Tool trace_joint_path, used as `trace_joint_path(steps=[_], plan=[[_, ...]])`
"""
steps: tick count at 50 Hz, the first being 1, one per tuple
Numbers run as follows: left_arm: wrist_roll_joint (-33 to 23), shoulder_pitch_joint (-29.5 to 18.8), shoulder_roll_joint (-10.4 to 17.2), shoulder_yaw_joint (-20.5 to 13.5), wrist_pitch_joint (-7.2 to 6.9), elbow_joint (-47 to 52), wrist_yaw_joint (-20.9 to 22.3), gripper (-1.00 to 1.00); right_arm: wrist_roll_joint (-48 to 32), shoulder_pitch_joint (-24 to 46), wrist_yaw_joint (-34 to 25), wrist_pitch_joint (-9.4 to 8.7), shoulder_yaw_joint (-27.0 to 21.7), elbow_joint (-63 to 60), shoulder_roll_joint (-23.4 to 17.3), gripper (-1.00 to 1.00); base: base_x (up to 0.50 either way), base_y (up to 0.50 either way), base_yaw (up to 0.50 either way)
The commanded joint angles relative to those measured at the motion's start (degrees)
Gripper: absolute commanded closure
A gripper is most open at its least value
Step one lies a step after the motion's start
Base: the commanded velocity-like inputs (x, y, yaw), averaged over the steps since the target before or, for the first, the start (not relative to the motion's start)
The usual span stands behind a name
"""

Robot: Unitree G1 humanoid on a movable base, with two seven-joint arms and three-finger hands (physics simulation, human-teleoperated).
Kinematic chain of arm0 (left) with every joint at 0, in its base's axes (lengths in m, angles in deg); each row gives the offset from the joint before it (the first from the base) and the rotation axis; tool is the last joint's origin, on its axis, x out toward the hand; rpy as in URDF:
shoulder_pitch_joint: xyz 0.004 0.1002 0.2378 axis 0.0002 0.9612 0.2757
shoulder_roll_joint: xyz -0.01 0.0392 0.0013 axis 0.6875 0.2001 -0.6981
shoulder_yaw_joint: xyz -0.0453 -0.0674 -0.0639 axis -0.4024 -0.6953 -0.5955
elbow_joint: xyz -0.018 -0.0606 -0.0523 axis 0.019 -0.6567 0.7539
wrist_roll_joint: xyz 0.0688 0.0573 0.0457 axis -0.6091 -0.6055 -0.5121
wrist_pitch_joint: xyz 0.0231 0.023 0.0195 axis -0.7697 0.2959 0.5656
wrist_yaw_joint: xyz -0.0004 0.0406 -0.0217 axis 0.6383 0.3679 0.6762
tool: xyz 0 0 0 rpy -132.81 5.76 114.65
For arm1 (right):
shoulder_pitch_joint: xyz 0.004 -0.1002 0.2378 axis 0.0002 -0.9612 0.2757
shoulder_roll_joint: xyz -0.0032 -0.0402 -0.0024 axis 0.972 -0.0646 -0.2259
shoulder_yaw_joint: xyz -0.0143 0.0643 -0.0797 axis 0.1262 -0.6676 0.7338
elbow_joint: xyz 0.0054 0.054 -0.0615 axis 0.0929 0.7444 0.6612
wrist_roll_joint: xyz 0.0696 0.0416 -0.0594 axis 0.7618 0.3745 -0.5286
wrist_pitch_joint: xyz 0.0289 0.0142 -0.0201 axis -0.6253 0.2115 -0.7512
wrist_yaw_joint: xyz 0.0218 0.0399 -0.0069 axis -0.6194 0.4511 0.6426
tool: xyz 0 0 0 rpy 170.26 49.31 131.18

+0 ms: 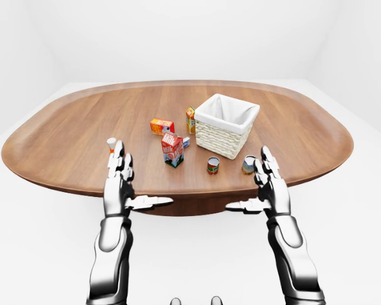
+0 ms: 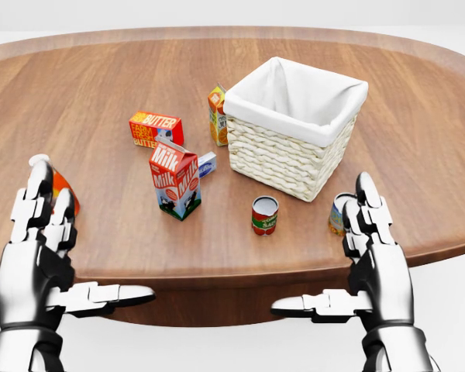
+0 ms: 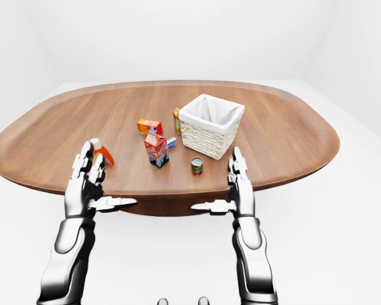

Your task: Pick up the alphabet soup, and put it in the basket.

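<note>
- My left hand [image 2: 39,256] is raised at the lower left of the head view, fingers spread, thumb pointing inward, gripping nothing.
- My right hand [image 2: 376,263] mirrors it at the lower right, fingers likewise apart and empty.
- The tomato sauce [image 2: 264,215], a red-labelled can, stands upright on the table [image 2: 101,85] just below the basket [image 2: 294,128] in the head view, apart from its wicker wall and clear of both hands.
- The alphabet soup, a second can [image 2: 339,213], stands partly behind my right fingers in the head view; the left-eye view shows it beside that hand, while the right-eye view hides it altogether. Its label is too obscured to read.
- The ketchup bottle [image 3: 101,152] is mostly covered by my left hand in the head view; the right-eye view shows it plainly just right of that hand.
- The milk carton [image 2: 175,180] stands left of the tomato sauce, with the butter box [image 2: 156,129] and a small orange carton [image 2: 217,115] above it, the latter close against the basket's left side.
- Both eye views show the whole oval table edge; bare wood lies between the tomato sauce and the near rim, and between my two hands.
</note>
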Motion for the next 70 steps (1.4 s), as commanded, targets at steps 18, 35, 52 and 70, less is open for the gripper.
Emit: trace_joint_path(steps=[18,35,52,70], plan=[[6.4,0.1,0.5,-4.3,0.0,17.8,-2.4,-1.0,-1.0,-1.8,0.1,1.18,-1.5,-11.6,-0.1,-1.0,0.0,0.0,0.0],[6.1,0.2,0.5,-4.3,0.0,17.9,-2.3,-1.0,-0.6,-2.0,-0.1,1.67,-1.5,-12.2,0.0,-1.0,0.0,-0.05,0.0],[5.2,0.6,0.3,-3.6,0.0,16.6,-1.6,-1.0,-1.5,-1.8,-0.6,3.5,-1.1,-9.5,-0.1,-1.0,0.0,-0.39,0.0],[4.8,0.9,0.2,-3.4,0.0,16.6,-1.4,-1.0,-3.0,-1.8,-0.4,3.75,-0.7,-9.4,-0.1,-1.0,0.0,-0.22,0.0]])
